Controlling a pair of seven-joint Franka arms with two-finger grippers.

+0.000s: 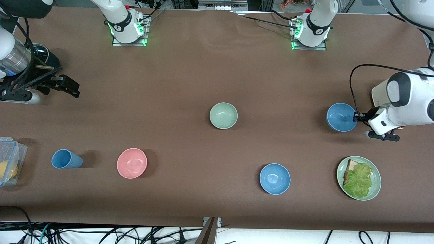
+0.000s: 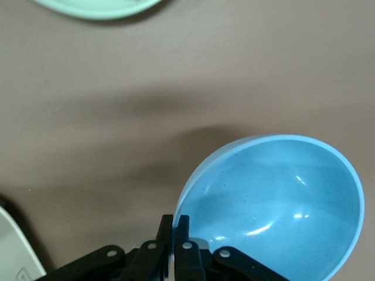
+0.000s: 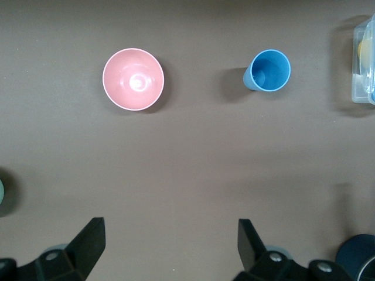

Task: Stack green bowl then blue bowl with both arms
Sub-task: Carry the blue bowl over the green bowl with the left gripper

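Note:
The green bowl (image 1: 223, 115) sits upright mid-table, alone. One blue bowl (image 1: 340, 117) is at the left arm's end of the table, and my left gripper (image 1: 356, 117) is shut on its rim. In the left wrist view the bowl (image 2: 275, 205) is tilted, with the shut fingers (image 2: 175, 225) pinching its edge. The second blue bowl (image 1: 275, 178) sits nearer the front camera, untouched. My right gripper (image 1: 64, 87) is open and empty over bare table at the right arm's end. Its spread fingers show in the right wrist view (image 3: 170, 234).
A pink bowl (image 1: 132, 163) and a blue cup (image 1: 66, 159) stand toward the right arm's end. A clear plastic box (image 1: 8, 161) is at that table edge. A green plate (image 1: 359, 178) with bread and lettuce lies near the held bowl. A white object (image 1: 379, 95) lies by the left arm.

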